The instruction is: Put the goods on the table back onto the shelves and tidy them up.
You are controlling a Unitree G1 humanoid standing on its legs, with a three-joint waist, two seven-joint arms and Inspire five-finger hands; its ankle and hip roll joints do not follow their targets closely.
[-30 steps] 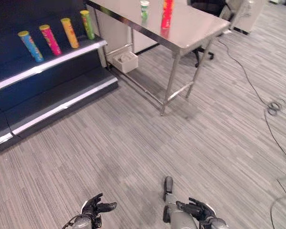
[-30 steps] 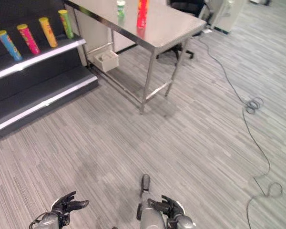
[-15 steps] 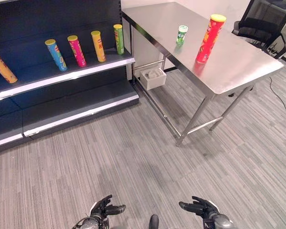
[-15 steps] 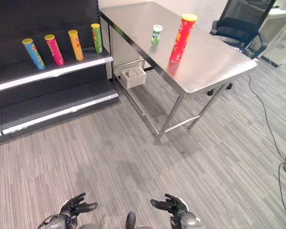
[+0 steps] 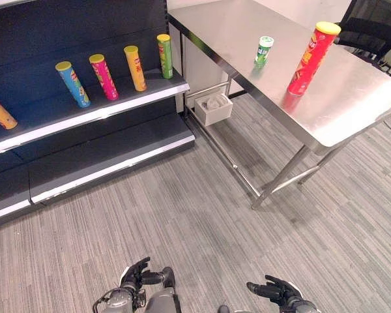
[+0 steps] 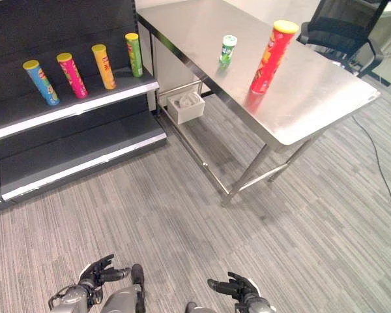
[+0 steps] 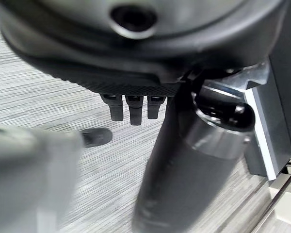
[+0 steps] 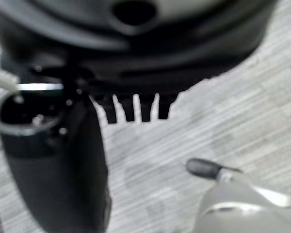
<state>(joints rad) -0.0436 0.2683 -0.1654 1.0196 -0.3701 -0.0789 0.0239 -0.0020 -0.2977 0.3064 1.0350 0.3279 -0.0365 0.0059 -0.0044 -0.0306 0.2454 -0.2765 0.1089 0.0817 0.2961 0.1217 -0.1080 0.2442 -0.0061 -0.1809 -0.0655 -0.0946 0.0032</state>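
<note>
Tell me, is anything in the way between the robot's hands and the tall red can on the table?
Nothing visible blocks it. Both hands, left and right, hang low and open over bare carpet. The tall red can stands on the metal table, with a small green can apart behind it.

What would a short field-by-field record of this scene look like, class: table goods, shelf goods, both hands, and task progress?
table goods: tall red can and small green can, both upright on the steel table
shelf goods: orange can, blue can, pink can, another orange can, green can in a row on the shelf
left hand: open, holds nothing, low above the floor
right hand: open, holds nothing
task progress: table goods not yet picked up
</note>
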